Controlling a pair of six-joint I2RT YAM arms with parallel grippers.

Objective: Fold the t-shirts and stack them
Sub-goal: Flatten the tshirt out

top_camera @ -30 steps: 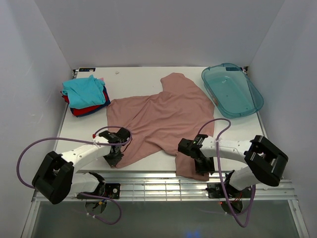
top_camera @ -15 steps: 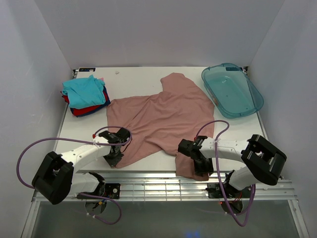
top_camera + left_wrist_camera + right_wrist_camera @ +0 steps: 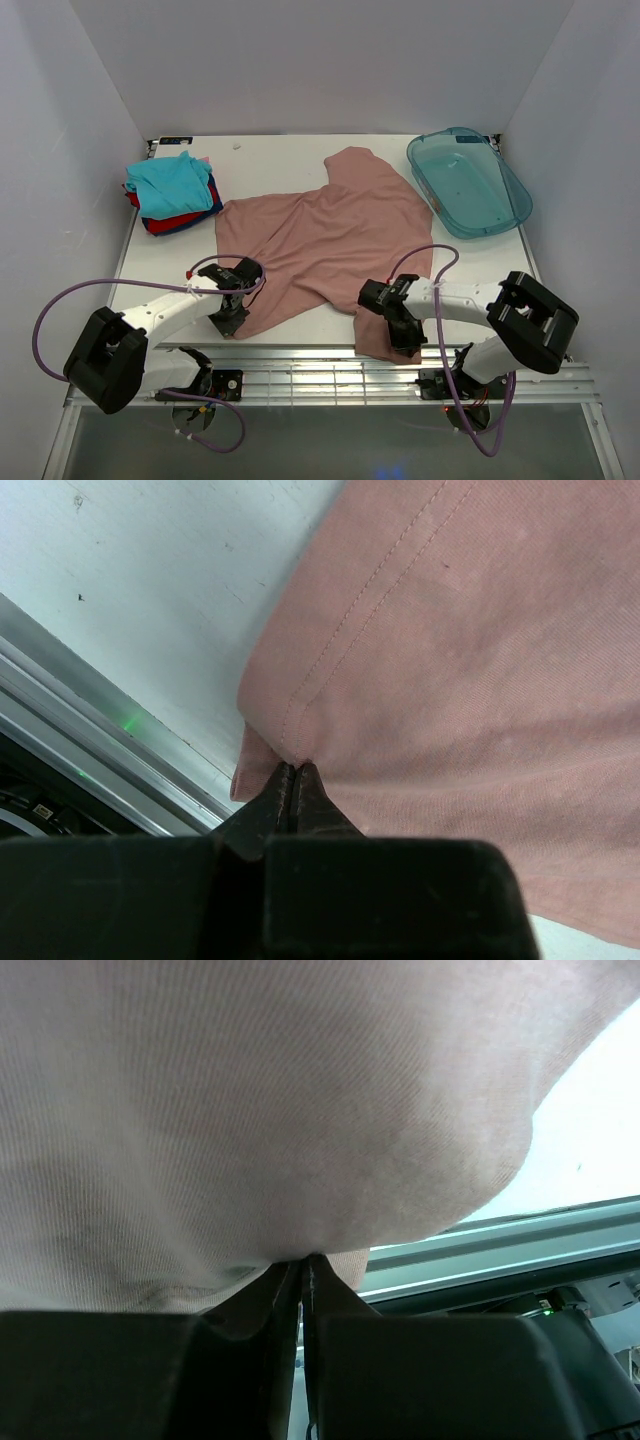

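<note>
A large dusty-pink t-shirt lies spread and rumpled over the middle of the table. My left gripper is shut on its near-left hem corner, the two tips pinching the stitched edge. My right gripper is shut on the shirt's near-right edge, with cloth bulging over the fingers. At the far left stands a stack of folded t-shirts: teal on top, red and dark blue beneath.
A translucent blue-green plastic tray sits at the far right corner. The table's near edge with a metal rail runs just on the near side of both grippers' tips. White walls close in the left, right and back sides.
The right gripper has shut on the shirt's near-right edge and shifted slightly left and nearer. The left gripper has kept its pinch and place.
</note>
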